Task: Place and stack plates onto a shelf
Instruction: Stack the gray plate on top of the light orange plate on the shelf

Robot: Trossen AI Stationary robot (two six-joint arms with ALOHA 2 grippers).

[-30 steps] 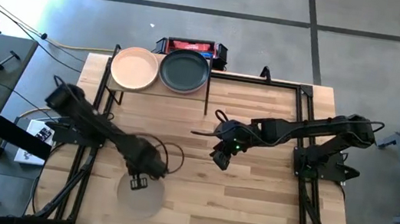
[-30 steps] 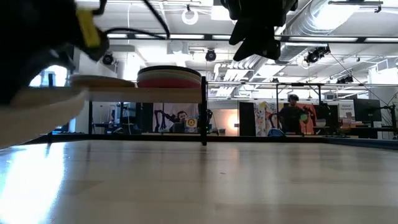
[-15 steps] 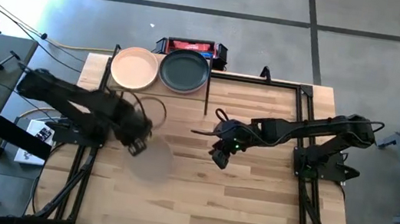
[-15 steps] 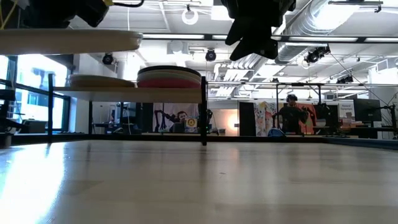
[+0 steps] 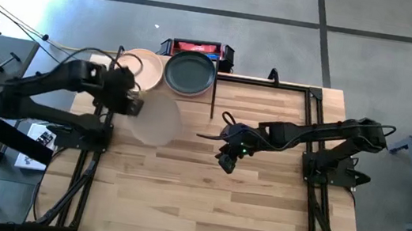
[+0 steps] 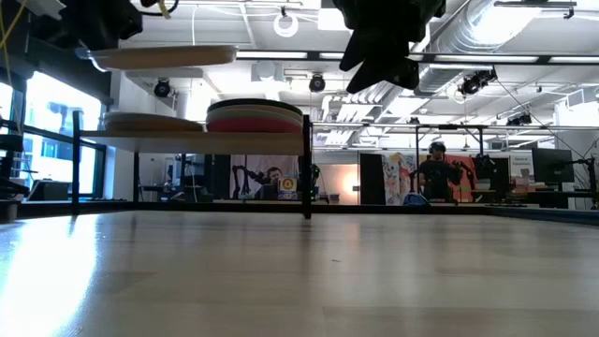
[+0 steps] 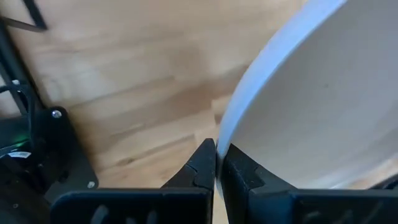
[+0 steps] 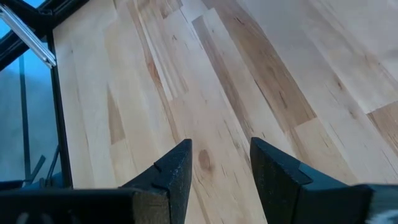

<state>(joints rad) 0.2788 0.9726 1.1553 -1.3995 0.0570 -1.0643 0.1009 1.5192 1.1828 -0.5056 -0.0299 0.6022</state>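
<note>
**Beige plate carried in above the shelf**

Centre frame in the high view, the right gripper (image 5: 225, 161) hangs over bare table (image 5: 257, 210), fingers apart and empty. Upper left, the left gripper (image 5: 132, 104) pinches the beige plate (image 5: 154, 118) by its rim, level, beside the shelf (image 6: 201, 139). It should centre over the peach stack (image 5: 147, 64), lower flat, then release.

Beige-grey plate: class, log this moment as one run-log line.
left gripper: shut on beige-grey plate, raised near shelf | right gripper: open, empty, over table
</note>
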